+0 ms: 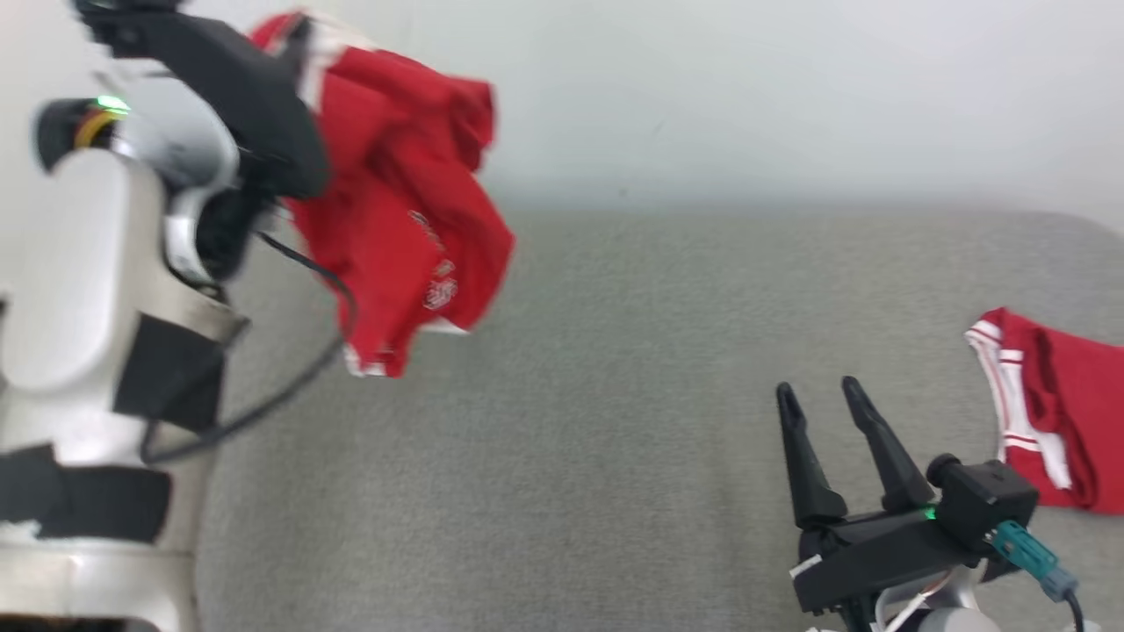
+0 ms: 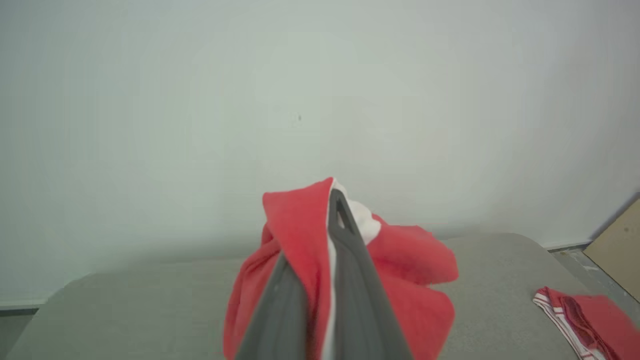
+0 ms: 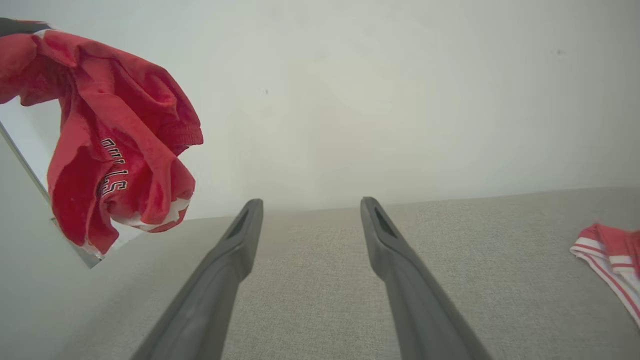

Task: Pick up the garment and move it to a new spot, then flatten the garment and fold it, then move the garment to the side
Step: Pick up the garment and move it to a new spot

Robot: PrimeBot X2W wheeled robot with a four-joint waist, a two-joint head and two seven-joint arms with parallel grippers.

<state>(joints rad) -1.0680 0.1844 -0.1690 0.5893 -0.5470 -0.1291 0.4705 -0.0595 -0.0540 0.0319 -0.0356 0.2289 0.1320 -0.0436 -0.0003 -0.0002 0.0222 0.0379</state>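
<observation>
One red garment (image 1: pixel 399 202) — bunched, dangling, white-trimmed

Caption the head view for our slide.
Left gripper holds a red garment above the grey surface; right gripper open.

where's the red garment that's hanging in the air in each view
Head view: the hanging garment is at the upper left.
Left wrist view: bottom centre, pinched between the fingers.
Right wrist view: upper left.
Shared landmark: the red-and-white garment lying flat near the right edge.
</observation>
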